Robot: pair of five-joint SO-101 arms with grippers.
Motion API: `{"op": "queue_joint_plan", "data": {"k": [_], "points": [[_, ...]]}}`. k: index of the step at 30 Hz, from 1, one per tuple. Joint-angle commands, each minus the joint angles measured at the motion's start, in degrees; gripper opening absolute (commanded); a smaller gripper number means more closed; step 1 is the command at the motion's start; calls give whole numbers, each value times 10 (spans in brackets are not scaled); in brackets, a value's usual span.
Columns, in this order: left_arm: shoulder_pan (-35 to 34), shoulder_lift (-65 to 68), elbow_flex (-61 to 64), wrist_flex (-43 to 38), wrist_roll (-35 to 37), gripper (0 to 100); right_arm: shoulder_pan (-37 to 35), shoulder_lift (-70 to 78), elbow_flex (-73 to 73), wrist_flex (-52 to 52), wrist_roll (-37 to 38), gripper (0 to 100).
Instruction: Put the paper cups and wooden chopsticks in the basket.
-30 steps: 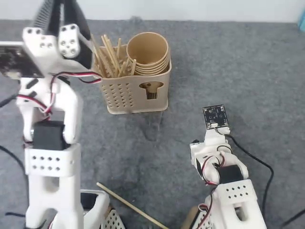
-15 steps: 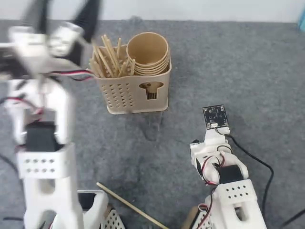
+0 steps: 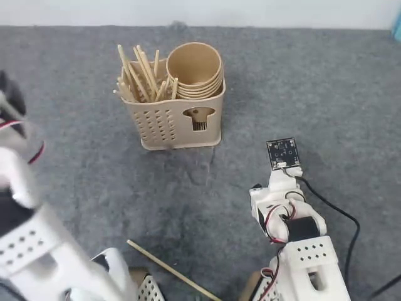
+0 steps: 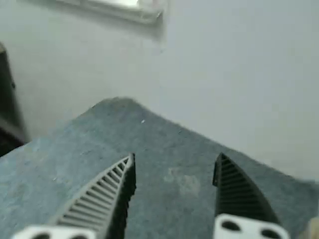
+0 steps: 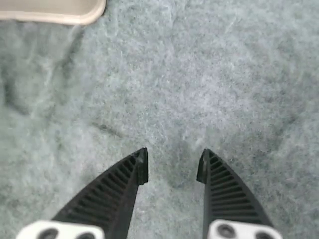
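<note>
Nearing completion: cups [image 3: 194,63] and chopsticks [image 3: 139,74] stand in the basket [image 3: 172,125]; one stray chopstick [image 3: 172,271] lies on the near worktop [image 3: 313,94]. My left pincer [image 4: 175,159] and right pincer [image 5: 174,152] gape, empty.

The left arm [image 3: 28,251] has withdrawn from its position beside the basket [image 3: 178,122] and now lies at the left edge of the counter [image 3: 301,94], toward the near-left corner. The left pincer [image 4: 175,159] no longer hangs over the wooden chopsticks [image 3: 135,75]. The basket's left side, previously covered by the arm, is exposed.
</note>
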Motion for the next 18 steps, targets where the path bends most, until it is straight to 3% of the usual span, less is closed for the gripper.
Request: {"op": "queue_joint_plan", "data": {"k": [1, 5, 11, 18], "points": [[-76, -6, 92, -78, -9, 239, 2, -13, -34, 26, 6, 177], [-156, -6, 175, -157, -55, 239, -37, -13, -75, 65, 4, 177], [-255, 7, 226, -252, -68, 239, -237, -7, -152, 153, 3, 177], [-293, 223, 84, -238, -65, 239, -424, -7, -160, 112, -6, 177]]}}
